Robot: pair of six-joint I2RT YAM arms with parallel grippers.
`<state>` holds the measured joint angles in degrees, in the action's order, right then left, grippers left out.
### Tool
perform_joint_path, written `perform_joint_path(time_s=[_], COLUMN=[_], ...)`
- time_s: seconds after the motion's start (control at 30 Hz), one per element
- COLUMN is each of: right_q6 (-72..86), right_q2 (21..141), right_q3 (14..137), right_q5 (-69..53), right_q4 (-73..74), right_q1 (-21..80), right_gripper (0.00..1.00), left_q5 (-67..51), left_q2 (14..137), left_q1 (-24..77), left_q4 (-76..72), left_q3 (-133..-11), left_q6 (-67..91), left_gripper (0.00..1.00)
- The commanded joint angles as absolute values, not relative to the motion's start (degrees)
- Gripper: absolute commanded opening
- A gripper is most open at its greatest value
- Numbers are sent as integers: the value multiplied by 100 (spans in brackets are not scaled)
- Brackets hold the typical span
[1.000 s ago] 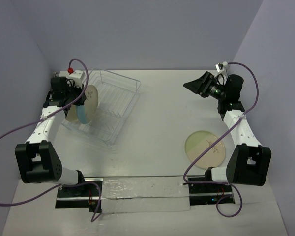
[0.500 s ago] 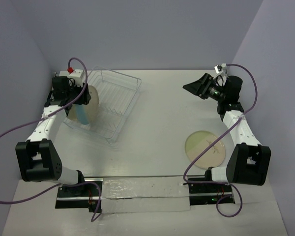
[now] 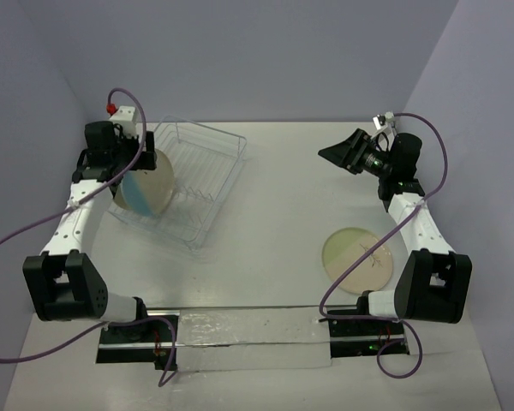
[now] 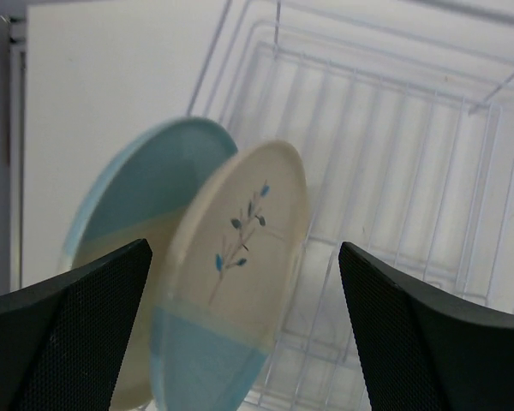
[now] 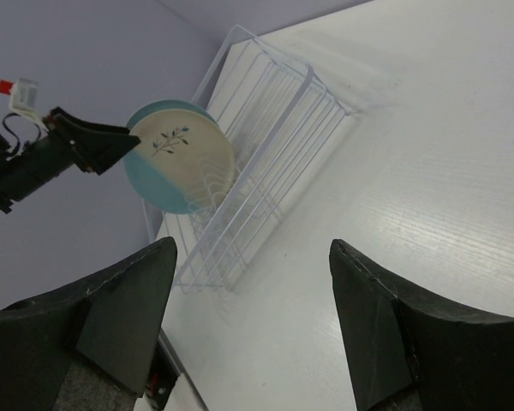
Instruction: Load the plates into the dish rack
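Note:
Two plates, cream with a blue segment, stand on edge at the left end of the dish rack [image 3: 207, 163]: the nearer plate [image 4: 231, 282] shows its twig drawing, and the other plate [image 4: 133, 193] leans just behind it. My left gripper [image 3: 134, 159] hangs open above them, its fingers [image 4: 64, 342] well apart on either side of the nearer plate and not touching it. A pale-green plate [image 3: 360, 259] lies flat on the table at the right. My right gripper [image 3: 331, 152] is open and empty, held high, facing the rack [image 5: 274, 128].
Lavender walls close in the table on the left, back and right. The arm bases [image 3: 64, 287] and a clear strip [image 3: 248, 338] sit along the near edge. Purple cables loop beside each arm.
My left gripper opened and let go of the blue-segment plate, which now stands in the rack. The left wrist drew back and up slightly. The right arm barely moved.

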<state>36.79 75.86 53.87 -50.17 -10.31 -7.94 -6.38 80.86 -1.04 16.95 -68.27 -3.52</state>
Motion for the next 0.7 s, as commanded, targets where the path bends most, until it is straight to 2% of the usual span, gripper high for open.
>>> perform_joint_path(time_s=[0.0, 0.2, 0.47, 0.67], right_q6=[3674, 3439, 3376, 3650], right_q2=[7374, 7228, 6817, 6297], right_q3=[5334, 5447, 5276, 4979], right_q5=[-5019, -4676, -3857, -1812], right_q4=[-1109, -626, -32, 1642], right_q1=[-844, -844, -847, -942], right_gripper=[80, 80, 81, 84], left_q5=[-559, -508, -603, -715], left_q2=[7666, 7577, 7457, 7773], left_q1=[-62, -44, 679, 1800], left_q4=[1625, 1713, 1630, 1151], left_q3=[-7401, -7757, -8017, -7910], left_q6=[-168, -79, 499, 809], left_gripper=[99, 99, 99, 99])
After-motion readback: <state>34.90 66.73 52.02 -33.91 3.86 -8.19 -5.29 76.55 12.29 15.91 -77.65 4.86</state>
